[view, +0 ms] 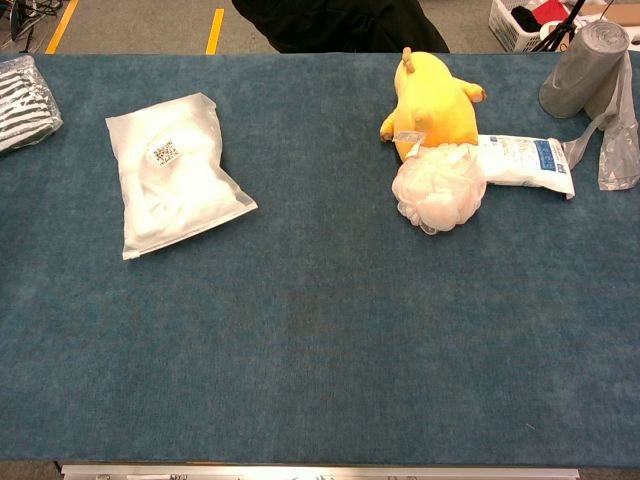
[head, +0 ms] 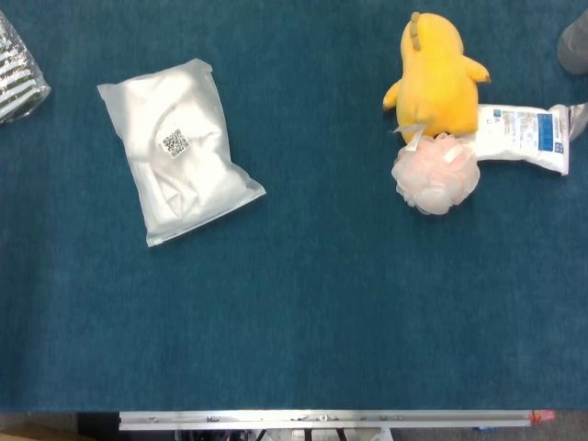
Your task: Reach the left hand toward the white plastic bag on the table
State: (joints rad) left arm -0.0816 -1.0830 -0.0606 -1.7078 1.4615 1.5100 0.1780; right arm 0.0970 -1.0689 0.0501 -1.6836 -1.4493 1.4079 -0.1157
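Note:
The white plastic bag [head: 176, 150] lies flat on the blue table cloth at the left, slightly turned, with a small QR label on top. The chest view shows the same bag [view: 172, 173] at the left of the table. Nothing touches it. Neither of my hands nor either arm shows in the head view or the chest view.
A yellow plush toy [head: 435, 74] lies at the back right, with a pale pink bath pouf [head: 435, 172] against it and a white-and-blue packet [head: 525, 136] beside them. A grey bag roll [view: 592, 72] stands at the far right. A striped packet [view: 24, 101] sits at the far left edge.

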